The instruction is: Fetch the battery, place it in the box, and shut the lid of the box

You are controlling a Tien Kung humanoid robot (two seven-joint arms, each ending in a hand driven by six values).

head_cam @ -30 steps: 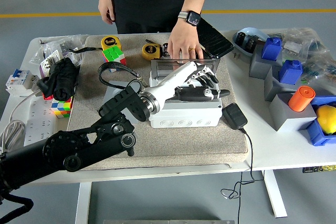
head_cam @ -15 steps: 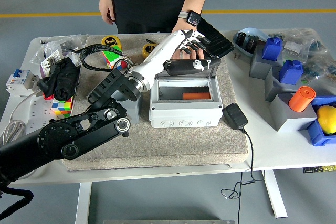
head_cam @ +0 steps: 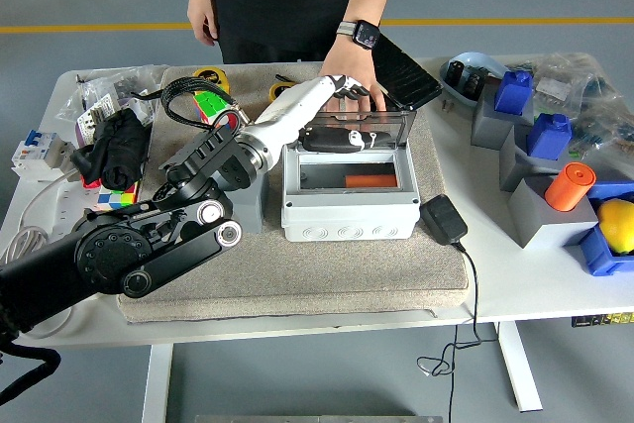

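Battery (head_cam: 369,181), orange, lay inside the open grey box (head_cam: 349,213) on the tabletop (head_cam: 515,274) mat, so fetch + place looked done. Step in hand, we judged: closing the lid. Left hand (head_cam: 345,111) reached behind the upright clear lid (head_cam: 359,129), at its top edge; fingers mostly hidden by lid, so we couldn't tell grip. Person's hand (head_cam: 357,74) rested at box's far side, near the robot hand. Right arm not seen. Next move, we reckoned: tip lid fwd + down, press till seated.

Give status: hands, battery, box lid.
Left hand behind raised lid, fingers unclear; right arm unseen. Orange battery in box. Lid not closed; person's hand at its far edge.
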